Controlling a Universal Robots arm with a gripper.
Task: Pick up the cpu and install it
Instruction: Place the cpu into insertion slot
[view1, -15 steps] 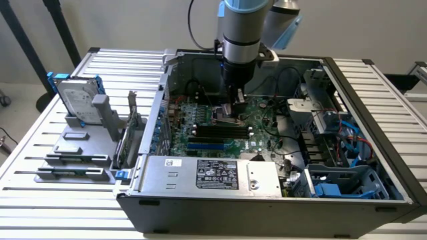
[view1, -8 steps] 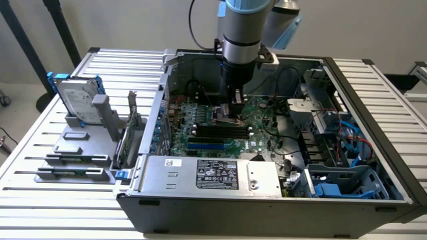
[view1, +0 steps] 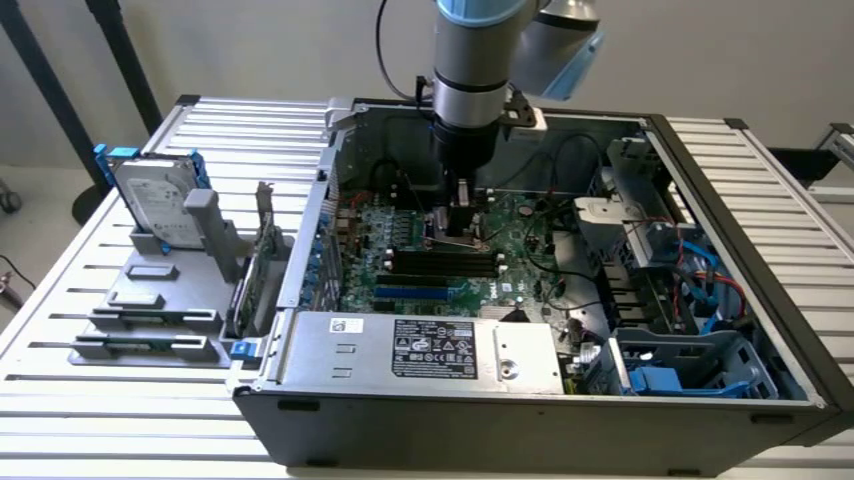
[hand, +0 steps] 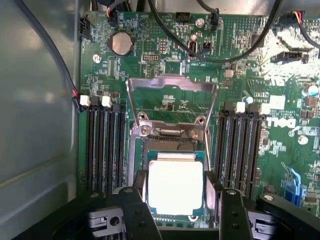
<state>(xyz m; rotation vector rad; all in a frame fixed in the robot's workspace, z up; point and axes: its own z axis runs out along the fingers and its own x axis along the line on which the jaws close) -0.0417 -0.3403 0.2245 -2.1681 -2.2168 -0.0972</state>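
Observation:
The cpu (hand: 175, 186), a flat square chip with a bright silver top and a thin green rim, sits level between my two black fingers (hand: 140, 186). My gripper (hand: 175, 190) is shut on it, one finger against each of two opposite edges. The chip lies right over the open socket (hand: 170, 142) on the green motherboard, and I cannot tell whether it rests in the socket or hovers just above. The socket's metal load plate (hand: 172, 92) stands flipped up behind it. In the exterior view my gripper (view1: 461, 222) reaches straight down into the open computer case, low over the board's middle.
Black memory slots (hand: 105, 145) flank the socket on both sides. Black cables (hand: 210, 45) cross the board beyond it. A grey labelled power-supply box (view1: 427, 350) fills the left part of the case's front. A silver hard drive in a blue bracket (view1: 158, 200) stands on a grey fixture (view1: 147, 320) at the exterior view's left.

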